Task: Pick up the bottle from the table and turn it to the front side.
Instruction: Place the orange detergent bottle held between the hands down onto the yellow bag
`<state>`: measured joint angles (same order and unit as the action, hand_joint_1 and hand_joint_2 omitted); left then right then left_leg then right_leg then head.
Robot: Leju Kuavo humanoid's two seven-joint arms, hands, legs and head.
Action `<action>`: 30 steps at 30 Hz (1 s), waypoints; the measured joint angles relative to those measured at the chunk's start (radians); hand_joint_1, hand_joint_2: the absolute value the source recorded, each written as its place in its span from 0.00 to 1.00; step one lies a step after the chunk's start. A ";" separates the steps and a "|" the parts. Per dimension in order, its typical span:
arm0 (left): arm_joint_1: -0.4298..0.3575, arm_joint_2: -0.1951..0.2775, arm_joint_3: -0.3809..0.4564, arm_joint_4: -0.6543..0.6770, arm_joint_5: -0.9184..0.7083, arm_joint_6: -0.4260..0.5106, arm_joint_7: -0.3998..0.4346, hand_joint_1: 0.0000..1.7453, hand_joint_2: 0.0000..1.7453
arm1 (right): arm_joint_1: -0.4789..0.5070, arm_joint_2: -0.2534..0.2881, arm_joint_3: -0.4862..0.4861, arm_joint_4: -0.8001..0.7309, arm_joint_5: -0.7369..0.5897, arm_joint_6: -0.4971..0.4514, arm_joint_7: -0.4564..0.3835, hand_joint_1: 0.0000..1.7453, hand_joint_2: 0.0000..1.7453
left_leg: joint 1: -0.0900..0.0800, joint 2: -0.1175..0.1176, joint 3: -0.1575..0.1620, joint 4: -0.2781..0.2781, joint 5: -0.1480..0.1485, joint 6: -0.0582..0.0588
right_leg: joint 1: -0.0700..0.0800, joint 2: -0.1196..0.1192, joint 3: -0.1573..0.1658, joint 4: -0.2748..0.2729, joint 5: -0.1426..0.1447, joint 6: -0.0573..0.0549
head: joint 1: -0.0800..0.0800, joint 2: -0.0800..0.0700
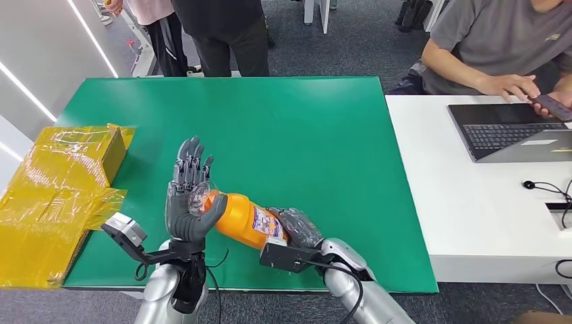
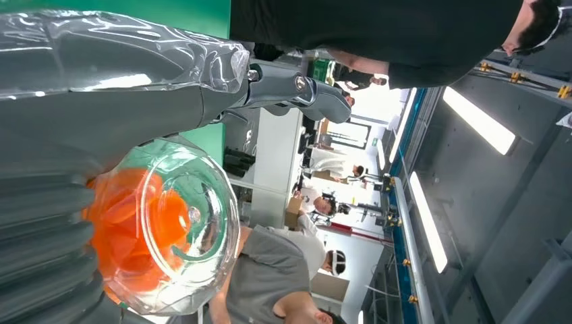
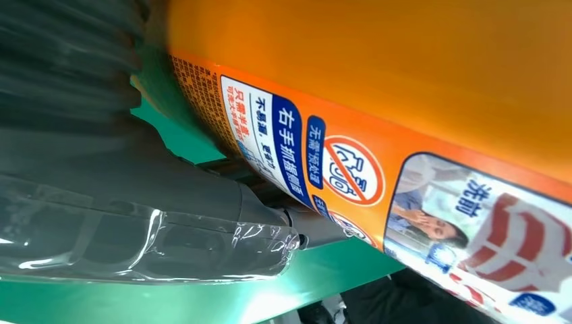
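Gripping the orange bottle (image 1: 248, 221) by its labelled body, the right hand (image 1: 297, 227) holds it tilted, cap end up, above the near edge of the green table (image 1: 270, 128). The left hand (image 1: 187, 196), fingers upright and spread, meets the clear cap end, thumb against it. Yellow packaging (image 1: 61, 189) lies at the table's left edge; a person works at the adjoining white desk (image 1: 459, 202).
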<state>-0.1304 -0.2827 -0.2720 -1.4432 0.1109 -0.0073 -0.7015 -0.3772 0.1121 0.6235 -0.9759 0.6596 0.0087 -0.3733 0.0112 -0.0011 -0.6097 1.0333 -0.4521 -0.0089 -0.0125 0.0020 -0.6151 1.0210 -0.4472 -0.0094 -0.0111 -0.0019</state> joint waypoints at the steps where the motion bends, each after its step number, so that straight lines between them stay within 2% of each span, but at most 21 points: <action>1: 0.000 -0.001 0.002 0.000 0.000 0.000 0.000 1.00 1.00 | -0.002 0.000 0.000 0.002 -0.002 -0.004 -0.002 0.99 1.00 | 0.000 0.000 0.000 0.000 0.000 0.000 | 0.000 0.000 0.000 0.000 0.000 0.000 | 0.000 0.000; 4: -0.003 -0.002 0.005 -0.002 0.000 0.000 -0.001 1.00 1.00 | -0.006 0.004 0.000 0.004 -0.021 -0.025 -0.016 1.00 1.00 | 0.000 0.000 0.000 0.000 0.000 0.000 | 0.000 0.000 0.000 0.000 0.000 0.000 | 0.000 0.000; 8: -0.018 -0.003 0.006 -0.004 -0.001 0.002 -0.001 0.85 1.00 | -0.008 0.012 -0.003 0.002 -0.055 -0.053 -0.040 1.00 1.00 | 0.000 0.000 0.000 0.000 0.000 0.000 | 0.000 0.000 0.000 0.000 0.000 0.000 | 0.000 0.000; 9: -0.022 -0.003 0.006 -0.004 -0.001 0.003 -0.001 0.75 1.00 | -0.008 0.014 -0.005 -0.001 -0.063 -0.060 -0.044 1.00 1.00 | 0.000 0.000 0.000 0.000 0.000 0.000 | 0.000 0.000 0.000 0.000 0.000 0.000 | 0.000 0.000; 12: -0.034 -0.005 0.006 -0.004 0.000 0.004 -0.002 0.12 1.00 | -0.007 0.017 -0.012 -0.010 -0.081 -0.072 -0.056 1.00 1.00 | 0.000 0.000 0.000 0.000 0.000 0.000 | 0.000 0.000 0.000 0.000 0.000 0.000 | 0.000 0.000; 13: -0.037 -0.005 0.006 -0.004 0.001 0.004 -0.002 0.00 1.00 | -0.007 0.017 -0.013 -0.013 -0.085 -0.075 -0.060 1.00 1.00 | 0.000 0.000 0.000 0.000 0.000 0.000 | 0.000 0.000 0.000 0.000 0.000 0.000 | 0.000 0.000; 20: -0.042 -0.007 0.005 -0.001 0.011 0.005 -0.001 0.00 1.00 | -0.006 0.024 -0.020 -0.054 -0.133 -0.118 -0.082 1.00 1.00 | 0.000 0.000 0.000 0.000 0.000 0.000 | 0.000 0.000 0.000 0.000 0.000 0.000 | 0.000 0.000; 30: -0.044 -0.007 0.002 0.006 0.028 0.022 -0.001 0.00 1.00 | -0.006 0.024 -0.020 -0.072 -0.156 -0.133 -0.062 1.00 1.00 | 0.000 0.000 0.000 0.000 0.000 0.000 | 0.000 0.000 0.000 0.000 0.000 0.000 | 0.000 0.000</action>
<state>-0.1740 -0.2899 -0.2697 -1.4374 0.1390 0.0149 -0.7027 -0.3836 0.1362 0.6031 -1.0480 0.5034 -0.1246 -0.4352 0.0112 -0.0011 -0.6096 1.0333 -0.4520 -0.0089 -0.0125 0.0020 -0.6150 1.0211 -0.4470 -0.0095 -0.0112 -0.0019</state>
